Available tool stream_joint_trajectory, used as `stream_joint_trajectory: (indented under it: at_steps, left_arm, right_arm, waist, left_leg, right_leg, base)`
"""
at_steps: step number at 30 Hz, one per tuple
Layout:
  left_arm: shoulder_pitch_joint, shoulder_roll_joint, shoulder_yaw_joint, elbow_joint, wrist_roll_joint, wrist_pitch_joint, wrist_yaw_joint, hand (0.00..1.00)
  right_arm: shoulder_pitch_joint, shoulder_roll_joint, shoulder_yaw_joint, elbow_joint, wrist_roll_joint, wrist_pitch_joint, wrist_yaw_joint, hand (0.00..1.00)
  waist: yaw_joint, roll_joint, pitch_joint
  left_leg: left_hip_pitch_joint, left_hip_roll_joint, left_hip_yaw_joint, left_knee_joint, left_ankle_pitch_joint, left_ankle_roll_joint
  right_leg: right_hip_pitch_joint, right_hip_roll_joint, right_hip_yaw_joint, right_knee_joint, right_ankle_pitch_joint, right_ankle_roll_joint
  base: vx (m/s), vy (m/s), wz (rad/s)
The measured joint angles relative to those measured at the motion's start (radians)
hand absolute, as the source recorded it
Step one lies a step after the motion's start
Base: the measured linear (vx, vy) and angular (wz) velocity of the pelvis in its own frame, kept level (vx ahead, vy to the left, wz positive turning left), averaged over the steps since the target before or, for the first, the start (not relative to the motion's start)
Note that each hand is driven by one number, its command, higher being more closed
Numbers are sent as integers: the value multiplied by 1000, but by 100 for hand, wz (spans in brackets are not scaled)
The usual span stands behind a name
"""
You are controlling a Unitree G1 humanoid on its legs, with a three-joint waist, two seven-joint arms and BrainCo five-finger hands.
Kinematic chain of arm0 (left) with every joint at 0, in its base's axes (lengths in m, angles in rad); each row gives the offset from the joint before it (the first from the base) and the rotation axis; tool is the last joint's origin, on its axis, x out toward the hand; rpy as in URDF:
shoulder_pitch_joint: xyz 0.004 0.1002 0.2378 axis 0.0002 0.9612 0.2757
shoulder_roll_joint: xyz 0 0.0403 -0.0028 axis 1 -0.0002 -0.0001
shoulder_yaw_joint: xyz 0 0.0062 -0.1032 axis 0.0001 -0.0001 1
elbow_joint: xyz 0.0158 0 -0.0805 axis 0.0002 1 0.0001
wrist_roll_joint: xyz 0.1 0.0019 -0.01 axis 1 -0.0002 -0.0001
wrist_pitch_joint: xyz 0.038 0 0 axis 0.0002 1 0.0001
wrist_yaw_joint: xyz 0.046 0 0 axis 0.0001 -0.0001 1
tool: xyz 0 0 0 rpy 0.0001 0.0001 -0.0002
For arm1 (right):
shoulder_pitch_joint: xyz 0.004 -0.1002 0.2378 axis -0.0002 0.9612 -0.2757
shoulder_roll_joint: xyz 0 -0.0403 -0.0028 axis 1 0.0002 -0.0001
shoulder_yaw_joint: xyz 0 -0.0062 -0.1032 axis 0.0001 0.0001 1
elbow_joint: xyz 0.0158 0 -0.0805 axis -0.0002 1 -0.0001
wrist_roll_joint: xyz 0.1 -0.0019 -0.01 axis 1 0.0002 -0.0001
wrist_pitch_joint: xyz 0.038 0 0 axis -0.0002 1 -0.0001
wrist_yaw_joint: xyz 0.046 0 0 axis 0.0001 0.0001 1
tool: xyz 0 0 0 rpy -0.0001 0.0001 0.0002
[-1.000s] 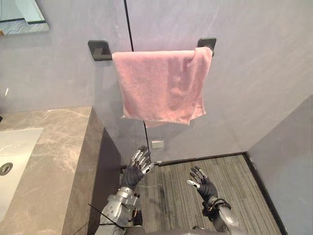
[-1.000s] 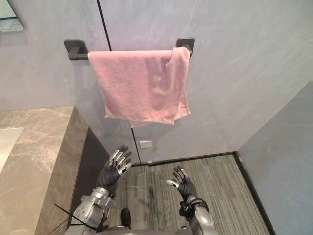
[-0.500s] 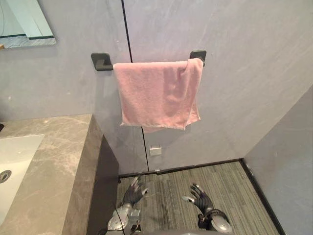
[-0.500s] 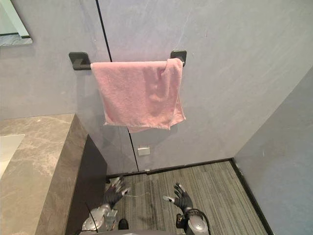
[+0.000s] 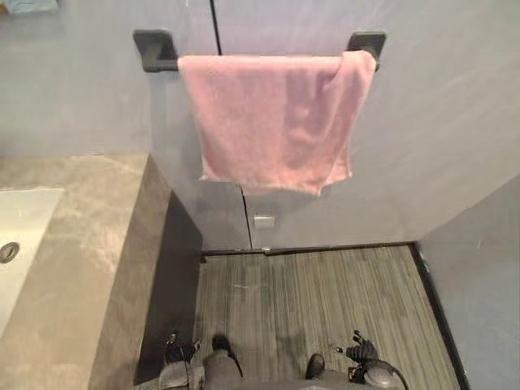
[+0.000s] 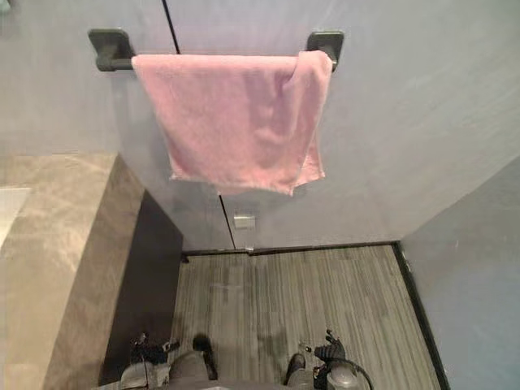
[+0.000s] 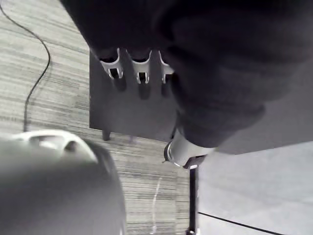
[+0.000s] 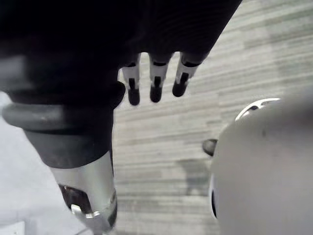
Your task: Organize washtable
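Observation:
A pink towel (image 5: 272, 114) hangs folded over a dark wall bar (image 5: 158, 57), its right corner bunched against the bar's right mount (image 5: 366, 41). Far below it, at the bottom edge of the left eye view, are my left hand (image 5: 175, 351) and right hand (image 5: 358, 351), both low over the floor. In the left wrist view the left hand's fingers (image 7: 141, 66) reach out relaxed with nothing in them. The right hand's fingers (image 8: 154, 78) are likewise loose and empty over the striped floor.
A brown stone washtable (image 5: 89, 244) with a white sink (image 5: 20, 236) fills the left side, its dark side panel (image 5: 175, 292) facing the floor. A small wall socket (image 5: 262, 220) sits under the towel. A grey wall (image 5: 479, 276) closes the right.
Both hands have dropped from below the towel to the bottom edge of the view. The camera has shifted, so the towel shows larger and higher.

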Motion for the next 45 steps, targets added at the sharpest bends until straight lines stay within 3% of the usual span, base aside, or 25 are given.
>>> stream_joint_trajectory:
  at_steps: [1, 3, 5, 6, 8, 10, 11, 15, 16, 18, 20, 22, 23, 26, 27, 28, 29, 31, 34, 37, 39, 40, 41, 43, 45]
  left_arm:
    - [5, 11, 13, -27, -22, -5, -4, 0]
    - [20, -28, 6, -6, -38, -2, -12, 0]
    - [4, -30, -1, 2, -38, 5, -35, 0]
    - [-11, -30, -2, 1, -39, 4, -37, 0]
    - [-74, -29, -43, -3, -39, -2, -44, 0]
    - [-84, -24, -56, -2, -38, -2, -44, 0]
    - [-69, -30, -46, 0, -38, -2, -44, 0]
    - [-10, -1, -26, 4, -38, 4, -44, 0]
    - [1, 5, -21, 5, -38, 4, -44, 0]
    - [6, 21, 4, 27, -38, 7, -44, 0]
    - [12, 3, 12, 40, -49, 3, -44, 0]
    - [17, 1, -2, 35, -59, -1, -44, 0]
    - [12, -4, -8, 29, -59, -1, -43, 0]
    - [-5, -13, -91, 1, -99, -13, -40, 0]
    - [-11, -10, -118, -4, -109, -23, -38, 0]
    - [-18, -1, -115, -21, -117, -30, -33, 0]
    - [-25, 5, -111, -24, -118, -30, -31, 0]
    - [-28, 23, -96, -21, -117, -25, -24, 0]
    - [-22, 24, -67, 7, -117, -25, -24, 0]
    - [-13, 21, 14, 73, -119, -17, -25, 0]
    - [3, 17, 56, 94, -119, -12, -25, 0]
    - [14, 19, 61, 96, -119, -8, -27, 0]
    - [15, 21, 64, 98, -120, -5, -31, 0]
    - [17, 55, 64, 99, -122, 4, -45, 0]
    - [32, 80, 83, 120, -123, 5, -45, 0]
  right_arm:
    - [20, 44, -15, -9, 13, -6, 9, 0]
    - [29, 34, -60, -15, 29, -5, 15, 0]
    - [12, 34, -85, -42, 32, 12, 16, 0]
    - [6, 35, -86, -46, 31, 17, 17, 0]
    - [-6, 43, -78, -50, 28, 26, 17, 0]
    - [-8, 54, -52, -49, 28, 29, 21, 0]
    - [-20, 57, -50, -52, 28, 30, 31, 0]
    - [-21, 60, -35, -46, 27, 31, 40, 0]
    - [-22, 64, -34, -43, 27, 31, 40, 0]
    - [-34, 60, -36, -3, 27, 28, 40, 0]
    - [-39, 41, -37, 38, 27, 28, 38, 0]
    - [-63, 17, -9, 69, 28, 26, 38, 0]
    - [-94, 3, 24, 71, 28, 23, 38, 0]
    - [-141, -30, 76, 72, 26, 16, 38, 0]
    - [-145, -31, 73, 77, 23, 16, 38, 0]
    - [-148, -25, 54, 80, 2, 15, 38, 0]
    - [-154, -18, 44, 78, -9, 15, 38, 0]
    - [-151, -30, 23, 67, -30, 15, 34, 0]
    - [-100, -52, -72, 77, -31, 14, 33, 0]
    - [-68, -62, -169, 130, -32, 17, 36, 0]
    - [-46, -53, -215, 170, -32, 22, 37, 0]
    - [-39, -51, -238, 190, -32, 23, 38, 0]
    - [-39, -54, -242, 197, -32, 24, 38, 0]
    - [-44, -22, -262, 201, -29, 24, 38, 0]
    - [-59, -8, -259, 193, -20, 19, 39, 0]
  waist:
    - [-3, -75, -16]
    - [-1, -19, -22]
    - [-21, 1, -15]
    - [-26, 6, -17]
    - [-33, -50, 13]
    - [-25, -76, 8]
    - [-18, -62, 11]
    - [-17, -79, -6]
    - [-15, -84, -13]
    - [-4, -90, -24]
    - [5, -70, -38]
    - [16, -67, -62]
    - [35, -55, -65]
    - [29, -23, -61]
    - [31, -23, -53]
    - [27, -53, -39]
    - [31, -67, -29]
    - [27, -89, -10]
    - [27, -102, -12]
    - [6, -86, -22]
    - [-10, -77, -33]
    - [-22, -61, -43]
    - [-26, -52, -48]
    - [-21, -68, -41]
    - [-13, -72, -34]
  left_leg:
    - [32, -61, -49, 80, -71, -25]
    - [70, -39, -101, 308, -235, -48]
    - [184, -68, -58, 138, -308, -45]
    - [204, -85, -51, 84, -310, -42]
    - [245, -163, -48, -54, -314, -31]
    - [236, -180, -31, -54, -313, -10]
    - [231, -170, -6, -68, -312, 10]
    - [221, -167, 6, -46, -292, 20]
    - [208, -167, 4, -36, -286, 17]
    - [164, -165, -32, -14, -254, 21]
    - [116, -162, -108, -4, -164, 42]
    - [30, -169, -178, 30, -88, 21]
    - [-13, -166, -210, 24, -74, 9]
    - [-79, -166, -301, -107, 24, -25]
    - [-77, -166, -287, -207, 122, -38]
    - [-65, -167, -199, -293, 190, -20]
    - [-71, -155, -137, -233, 149, 12]
    - [-47, -111, -13, -7, -35, 96]
    - [45, -79, -31, 171, -141, 78]
    - [132, -23, -50, 156, -149, 60]
    - [184, -16, -28, -17, -118, -5]
    - [194, -32, -17, -153, -91, -71]
    - [192, -53, -7, -206, -87, -76]
    - [165, -116, -12, -281, -82, -68]
    - [152, -173, -53, -237, -95, -23]
  right_leg:
    - [-7, -21, -26, -44, 21, -32]
    - [-2, 5, -41, -7, 25, -41]
    - [-57, 5, -42, 54, 25, -42]
    - [-79, -5, -44, 82, 24, -41]
    - [-145, -79, -28, 207, -25, 1]
    - [-178, -95, 16, 224, -8, 16]
    - [-189, -103, 39, 288, -29, 12]
    - [-187, -172, 115, 689, -91, 35]
    - [-167, -177, 152, 687, -90, 45]
    - [-135, -138, 199, 600, -137, 90]
    - [-76, -69, 277, 466, -149, 77]
    - [-37, -37, 356, 331, -190, 75]
    - [-37, -26, 334, 272, -214, 77]
    - [-58, 11, 181, 211, -221, 45]
    - [-52, 28, 112, 197, -205, 11]
    - [-41, 20, 20, 161, -181, -44]
    - [-36, 16, -12, 159, -186, -64]
    - [-15, -13, -132, 189, -210, -105]
    - [21, -69, -295, 208, -211, -107]
    - [32, -103, -447, 181, -198, -81]
    - [22, -135, -542, 178, -172, -46]
    - [13, -157, -603, 182, -151, -32]
    - [6, -172, -633, 186, -138, -25]
    - [4, -225, -682, 174, -81, 2]
    - [53, -268, -680, 155, -22, 13]
  base:
    - [-215, -75, 45]
    - [-46, -45, 2]
    - [-10, 129, -2]
    - [-146, 167, 36]
    - [-200, 132, 48]
    - [-227, 68, -1]
    - [-283, 32, -28]
    - [-147, -108, -15]
    - [-64, -238, -5]
    - [-79, -282, 18]
    - [-129, -300, 55]
    - [-164, -338, 44]
    - [-173, -283, 37]
    - [-195, -266, 125]
    - [-213, -166, 204]
    - [-234, -173, 194]
    - [-212, -157, 163]
    - [-185, -153, 144]
    - [-155, -2, 136]
    - [-128, 147, 134]
    - [-124, 266, 165]
    - [-84, 279, 134]
    - [-107, 398, 182]
    - [-111, 443, 140]
    - [-47, 403, 89]
